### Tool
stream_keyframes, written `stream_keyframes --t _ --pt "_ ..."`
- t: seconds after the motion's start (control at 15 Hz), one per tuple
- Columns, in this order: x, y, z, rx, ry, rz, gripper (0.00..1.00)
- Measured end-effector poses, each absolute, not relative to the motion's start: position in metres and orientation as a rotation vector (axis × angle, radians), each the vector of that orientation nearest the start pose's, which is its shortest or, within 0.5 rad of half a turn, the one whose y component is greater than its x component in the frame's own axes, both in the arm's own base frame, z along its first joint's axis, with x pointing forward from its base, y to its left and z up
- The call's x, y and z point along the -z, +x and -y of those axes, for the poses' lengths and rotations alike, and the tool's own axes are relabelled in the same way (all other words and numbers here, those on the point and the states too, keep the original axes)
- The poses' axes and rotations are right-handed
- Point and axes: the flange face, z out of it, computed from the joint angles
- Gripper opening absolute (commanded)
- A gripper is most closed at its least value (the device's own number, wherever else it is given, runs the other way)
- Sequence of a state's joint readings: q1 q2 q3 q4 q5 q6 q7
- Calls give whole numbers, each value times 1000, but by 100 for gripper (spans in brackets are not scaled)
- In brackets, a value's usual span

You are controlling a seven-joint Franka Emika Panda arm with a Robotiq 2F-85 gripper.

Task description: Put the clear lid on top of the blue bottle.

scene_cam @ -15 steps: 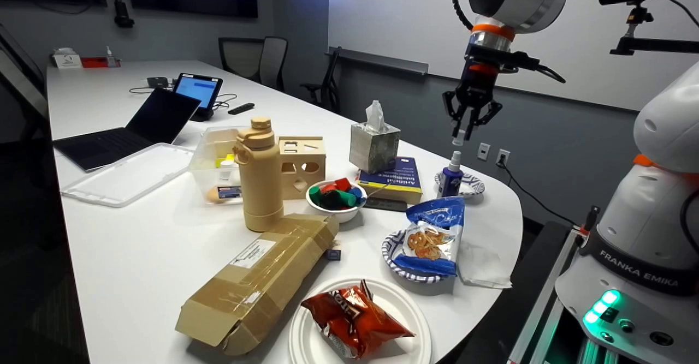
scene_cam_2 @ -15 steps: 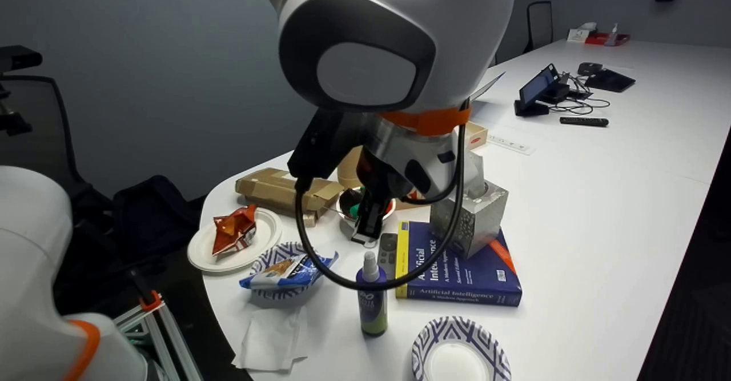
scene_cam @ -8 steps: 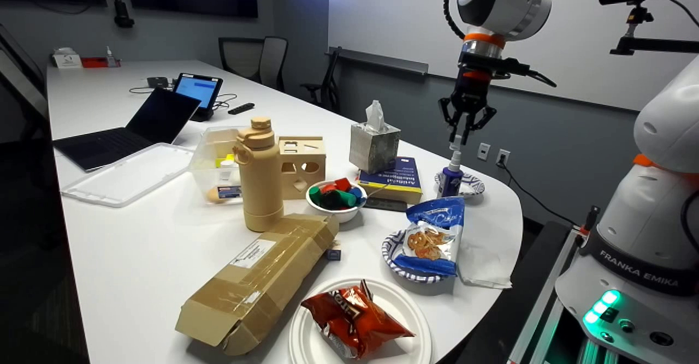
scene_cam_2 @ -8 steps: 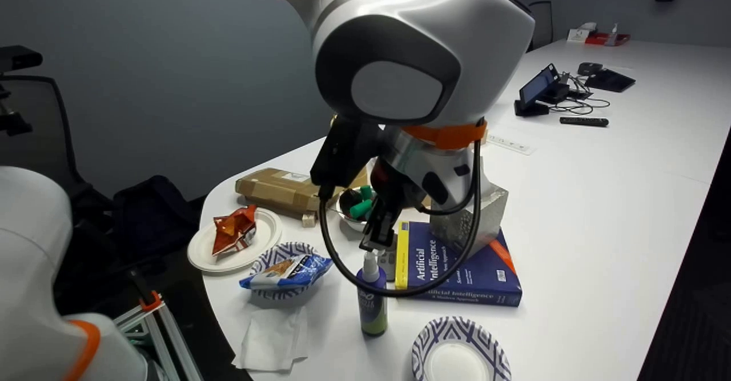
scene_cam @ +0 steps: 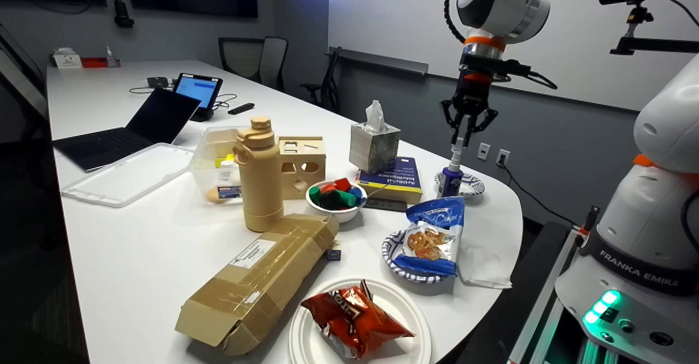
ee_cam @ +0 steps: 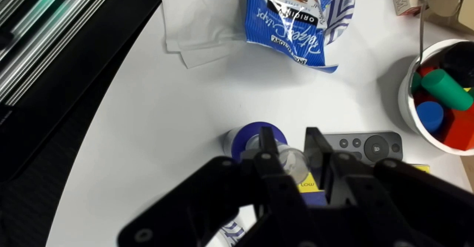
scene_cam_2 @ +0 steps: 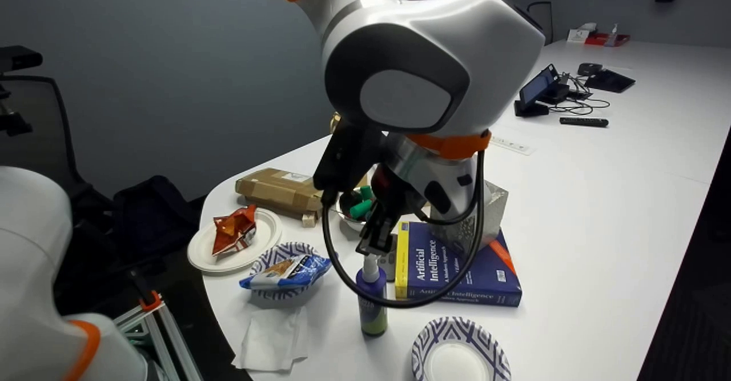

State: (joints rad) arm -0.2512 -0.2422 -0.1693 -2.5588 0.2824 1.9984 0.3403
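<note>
The blue bottle (scene_cam: 451,182) stands upright near the rounded table end, with a pale narrow spray top. It also shows in an exterior view (scene_cam_2: 372,308) and in the wrist view (ee_cam: 241,139). My gripper (ee_cam: 290,139) is directly above it, with its fingers around the clear lid (ee_cam: 294,164). The lid looks held between the fingertips. In an exterior view the lid (scene_cam: 457,145) meets the top of the nozzle, in line with it. A pale shape shows through the lid in the wrist view. How far the lid sits over the nozzle cannot be told.
A blue snack packet (ee_cam: 289,28) in a patterned bowl is near the bottle. A remote (ee_cam: 370,147), a thick book (scene_cam_2: 462,275) with a tissue box (scene_cam_2: 494,212), and a white bowl of blocks (ee_cam: 407,106) stand nearby. A patterned plate (scene_cam_2: 425,344) is beside the bottle.
My gripper has come down with the lid. The gap between the lid and the nozzle top has closed. The bottle has not moved.
</note>
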Motion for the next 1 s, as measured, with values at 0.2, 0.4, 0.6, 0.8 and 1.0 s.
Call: stream_keyframes --t 0.2,0.4,0.6,0.8,1.0 --pt "-331 367 144 -448 -2529 -1231 6" --pt "-328 367 143 -461 -2529 -1225 6" --pt "-322 369 142 -483 -2531 -1222 6" --pt "-317 373 141 -500 -2534 -1221 6" --pt "-313 376 142 -513 -2537 -1220 6"
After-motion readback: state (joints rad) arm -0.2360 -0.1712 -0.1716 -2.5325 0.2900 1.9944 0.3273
